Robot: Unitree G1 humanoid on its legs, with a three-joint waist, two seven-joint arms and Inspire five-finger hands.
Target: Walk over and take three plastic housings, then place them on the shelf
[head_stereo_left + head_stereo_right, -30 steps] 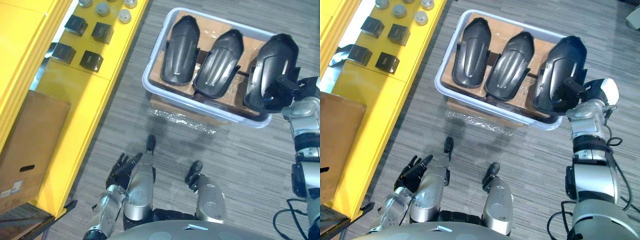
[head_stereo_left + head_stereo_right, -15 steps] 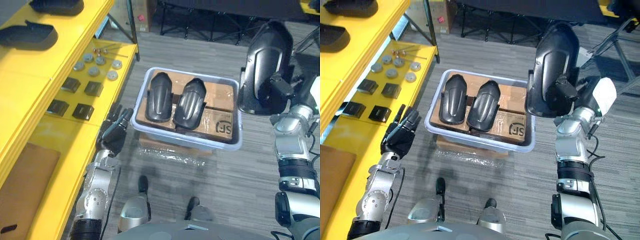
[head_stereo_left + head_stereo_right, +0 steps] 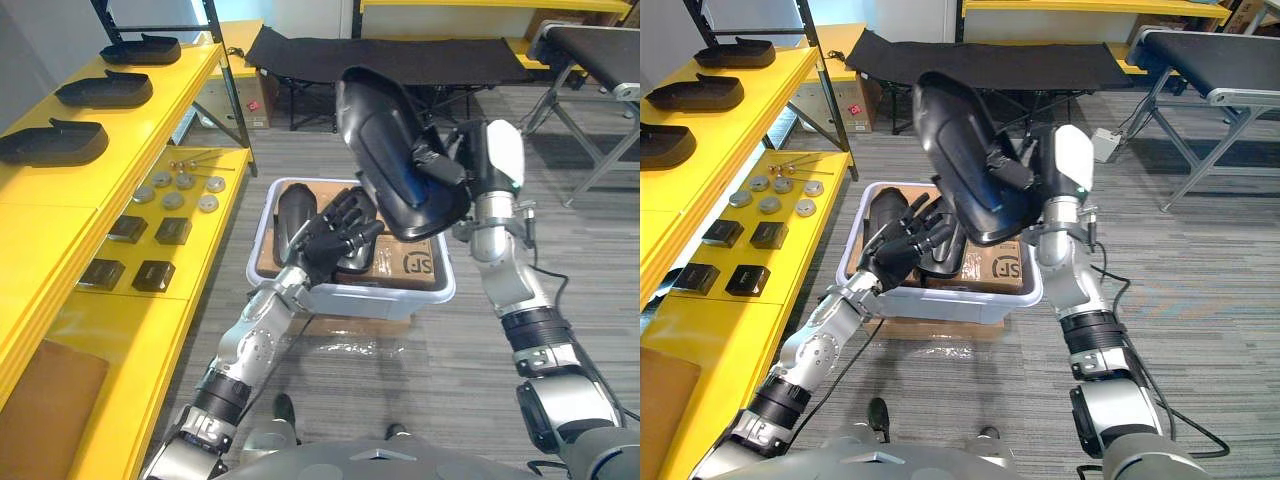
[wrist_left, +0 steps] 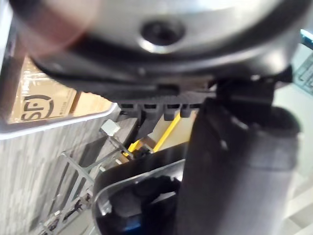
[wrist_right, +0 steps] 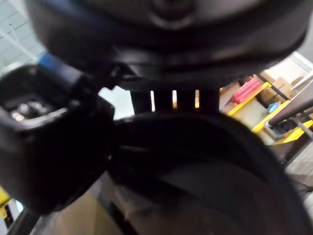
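Right hand (image 3: 447, 168), left eye view: fingers curling round one raised plastic housing (image 3: 380, 130), lifting it above the bin (image 3: 440, 292). The left hand (image 3: 340, 232) is spreading slack beneath, gripping nothing.

Right eye view: two binned housings are showing, both partly hidden behind the left hand. Three shelved housings (image 3: 698, 92) are lying on the yellow shelf (image 3: 770, 72).

Wrist views: the raised housing is looming close.

Judgement: this one is awaiting placement.

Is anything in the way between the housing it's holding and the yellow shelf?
Only the robot's left hand, raised open over the bin just below the plastic housing in the right hand, toward the yellow shelf. Nothing else visible lies between.
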